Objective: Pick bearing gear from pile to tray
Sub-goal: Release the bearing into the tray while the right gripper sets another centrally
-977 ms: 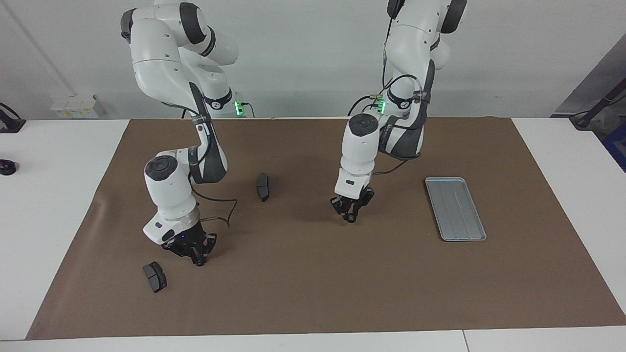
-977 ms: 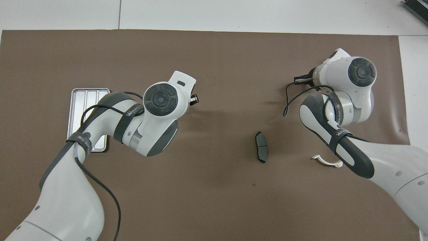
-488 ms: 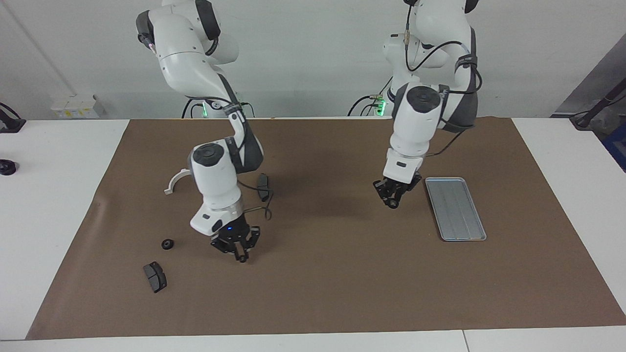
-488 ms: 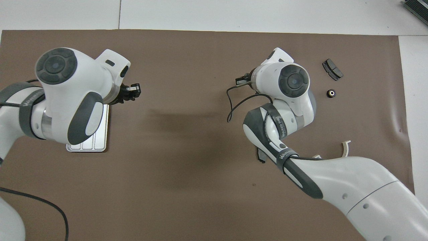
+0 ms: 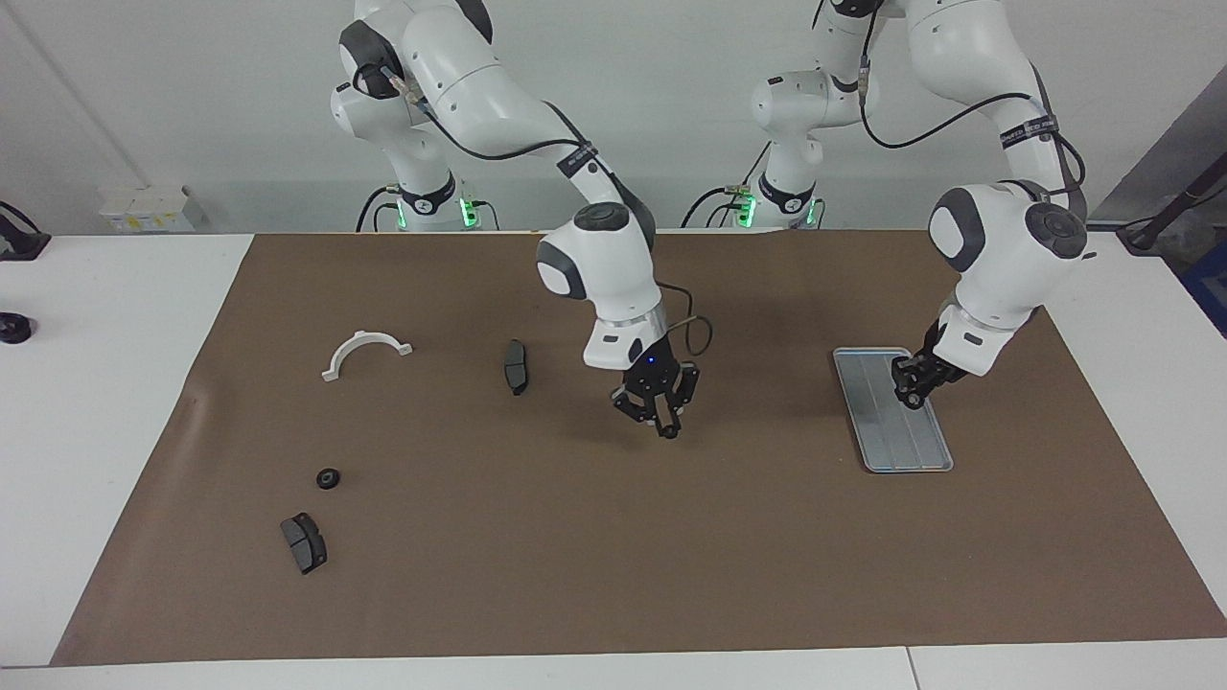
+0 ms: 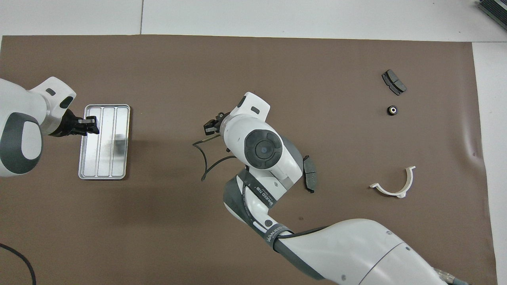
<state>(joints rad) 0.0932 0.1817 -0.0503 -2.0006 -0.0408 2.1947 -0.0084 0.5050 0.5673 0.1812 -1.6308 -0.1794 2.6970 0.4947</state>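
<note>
A small black bearing gear (image 5: 329, 477) (image 6: 392, 110) lies in the pile at the right arm's end of the mat. With it lie a white half-ring (image 5: 366, 350) (image 6: 396, 186) and a dark pad (image 5: 304, 542) (image 6: 393, 82). The silver tray (image 5: 906, 446) (image 6: 105, 158) sits at the left arm's end. My left gripper (image 5: 911, 391) (image 6: 90, 122) hangs over the tray, shut on a small dark round piece, a bearing gear. My right gripper (image 5: 666, 429) (image 6: 210, 127) is shut over the mat's middle, with nothing clearly held.
A second dark pad (image 5: 516, 366) (image 6: 309, 178) lies on the brown mat (image 5: 613, 556) beside the right arm's wrist. White table surrounds the mat. A small black object (image 5: 13, 329) sits on the white table past the pile.
Both arms swung toward the left arm's end of the table. The left gripper went from mid-mat to over the tray. The right gripper left the pile, uncovering the half-ring and the round piece.
</note>
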